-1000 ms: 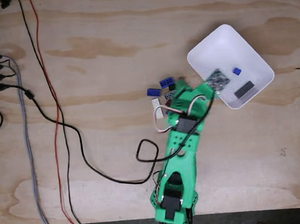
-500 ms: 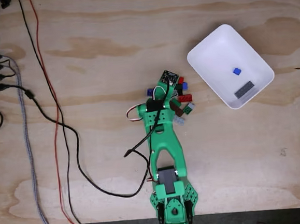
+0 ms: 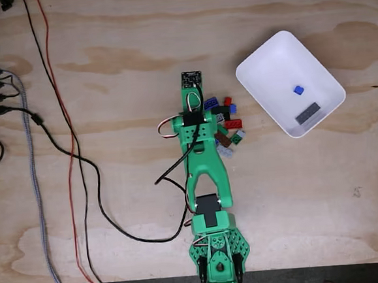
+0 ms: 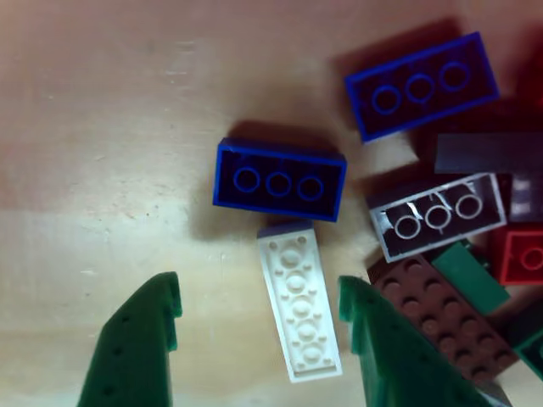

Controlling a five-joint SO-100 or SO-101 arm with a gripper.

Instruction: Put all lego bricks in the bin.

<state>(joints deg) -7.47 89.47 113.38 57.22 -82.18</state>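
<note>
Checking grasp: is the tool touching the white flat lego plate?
Apart: the other view shows bare wood between the white plate and each finger of the tool.

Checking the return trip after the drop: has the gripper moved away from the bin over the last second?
Yes. The gripper swung left in the fixed view, off the white bin, and is now at the brick pile.

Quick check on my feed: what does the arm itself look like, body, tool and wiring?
The arm is bright green printed plastic with black motor blocks at the joints. A black cable and a white-and-red servo lead loop beside it. A small square black circuit board sits at its tip. The tool has two dark green tapered fingers dotted with small holes, their inner edges toothed.
</note>
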